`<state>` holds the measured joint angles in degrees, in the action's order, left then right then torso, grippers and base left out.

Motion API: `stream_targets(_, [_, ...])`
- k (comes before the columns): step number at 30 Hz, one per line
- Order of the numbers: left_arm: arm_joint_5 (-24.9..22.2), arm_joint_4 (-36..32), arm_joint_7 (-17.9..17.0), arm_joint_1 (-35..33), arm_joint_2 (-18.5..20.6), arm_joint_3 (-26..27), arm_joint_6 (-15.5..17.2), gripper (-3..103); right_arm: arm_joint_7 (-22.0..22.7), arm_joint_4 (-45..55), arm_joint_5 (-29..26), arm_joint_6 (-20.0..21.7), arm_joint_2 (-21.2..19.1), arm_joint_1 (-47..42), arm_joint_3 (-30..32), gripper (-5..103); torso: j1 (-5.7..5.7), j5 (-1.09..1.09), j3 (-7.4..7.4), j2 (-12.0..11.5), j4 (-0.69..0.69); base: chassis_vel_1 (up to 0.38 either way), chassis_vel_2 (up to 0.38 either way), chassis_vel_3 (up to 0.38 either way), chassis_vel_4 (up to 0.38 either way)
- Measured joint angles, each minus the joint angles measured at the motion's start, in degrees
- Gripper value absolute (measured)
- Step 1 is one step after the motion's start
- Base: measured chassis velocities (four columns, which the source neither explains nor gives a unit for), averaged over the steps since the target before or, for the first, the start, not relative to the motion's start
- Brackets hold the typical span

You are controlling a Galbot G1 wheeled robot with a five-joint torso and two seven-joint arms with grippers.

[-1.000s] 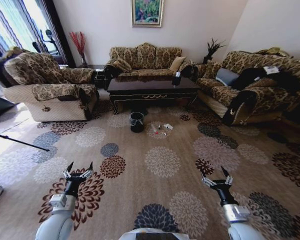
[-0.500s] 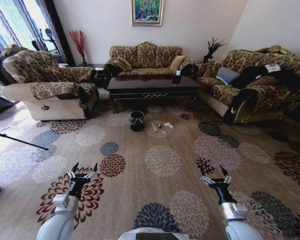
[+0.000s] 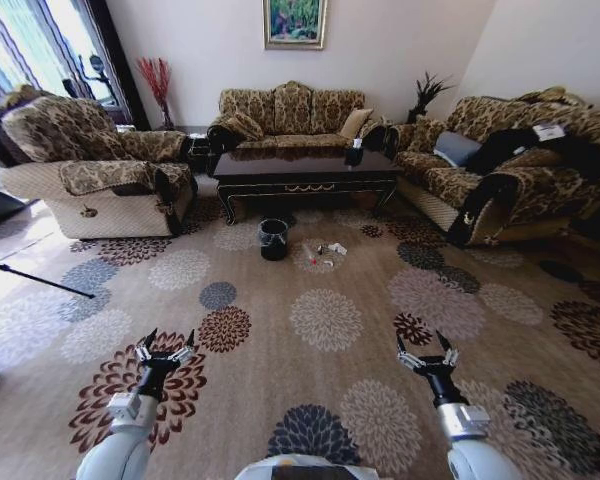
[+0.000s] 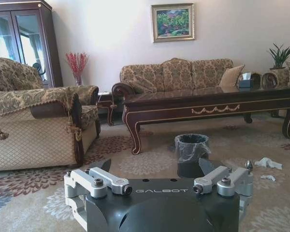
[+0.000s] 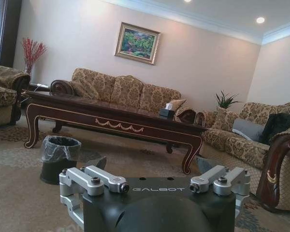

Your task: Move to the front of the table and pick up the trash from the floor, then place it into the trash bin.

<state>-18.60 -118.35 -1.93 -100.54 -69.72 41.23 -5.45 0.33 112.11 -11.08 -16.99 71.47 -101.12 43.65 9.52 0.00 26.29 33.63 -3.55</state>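
While the small litter of white paper bits and a clear bottle (image 3: 322, 255) lies on the beige flowered carpet (image 3: 320, 320) beside the round black lined bin (image 3: 273, 240), well ahead of the wide-spread, empty left claw (image 3: 163, 345) and right claw (image 3: 426, 353), driving too close could nudge the bin or scatter the scraps.

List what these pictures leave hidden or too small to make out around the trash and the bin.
- Trash: head view, pieces too small to identify.
- Trash bin: left wrist view, base hidden behind the left gripper; contents hidden by the liner.
- Floor beside the bin: right wrist view, partly blocked by the right gripper.
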Motion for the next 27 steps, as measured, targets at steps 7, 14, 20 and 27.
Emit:
stream_targets(7, [0.0,0.1,0.0,0.1,0.0,-0.3,0.0,100,-0.1,-0.2,0.2,-0.3,0.4,-0.2,0.0,100,-0.59,0.0,-0.93,-1.5,0.0,0.0,0.0,0.0,0.0])
stream_targets(14, [0.2,0.2,0.0,-0.1,-0.1,-0.3,-0.3,100,-0.1,0.1,0.5,-0.4,0.9,-0.6,0.2,100,-1.35,0.0,-1.99,-3.3,0.0,0.0,0.0,0.0,0.0])
stream_targets(20, [0.2,0.3,0.0,-0.8,-0.2,-0.3,-0.5,100,-0.3,0.1,0.7,-0.8,1.4,-1.2,0.6,100,-1.96,0.0,-2.89,-4.9,0.0,0.0,0.0,0.0,0.0])
stream_targets(27, [0.4,0.3,0.0,-0.7,-0.2,-0.5,-0.5,100,-0.3,0.1,0.7,-1.0,1.6,-1.2,0.9,100,-2.43,0.0,-3.81,-6.2,0.0,0.0,0.0,0.0,0.0])
